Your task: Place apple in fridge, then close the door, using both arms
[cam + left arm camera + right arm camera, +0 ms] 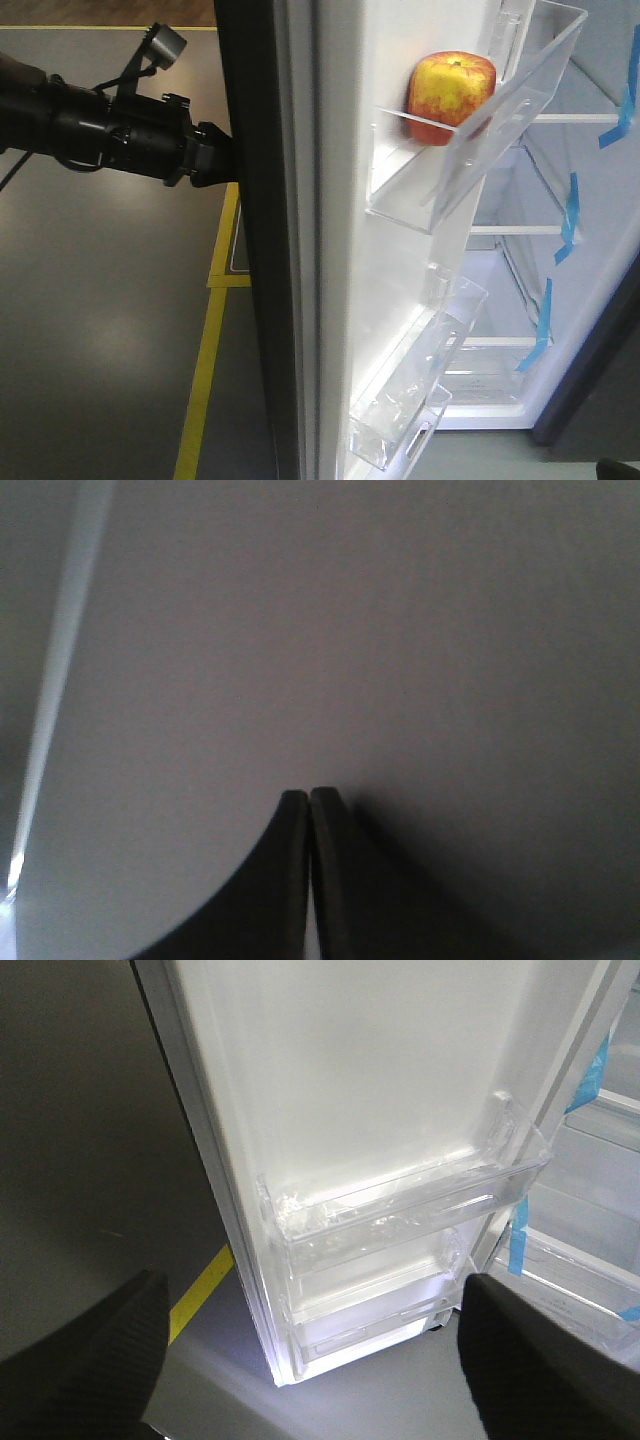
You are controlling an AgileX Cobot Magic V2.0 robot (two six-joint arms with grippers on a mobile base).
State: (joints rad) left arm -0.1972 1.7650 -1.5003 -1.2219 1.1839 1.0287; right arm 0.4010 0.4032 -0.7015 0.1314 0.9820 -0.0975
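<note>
Exterior front-facing view took in the fridge (500, 290) standing open, its white shelves and blue tape strips (570, 215) filling the frame from two to five o'clock. The door (335, 300) ran edge-on down the middle, dark skin toward nine o'clock, white liner toward three. The left arm (90, 125) reached in from ten o'clock and met the door's outer face. The upper clear bin (480, 140) on the liner, at one o'clock, held the apple (452, 92), so placing looked done and closing was the step in hand. In the left wrist view the left gripper (309, 798) had its fingers pressed together, tips seemingly against the grey panel. The right gripper (315, 1285) had its fingers spread wide with nothing between them, facing the lower bins (400, 1205). A good close would likely need a slow, steady push square to the panel, so the apple stayed seated, with the right gripper drawn clear of the narrowing gap
</note>
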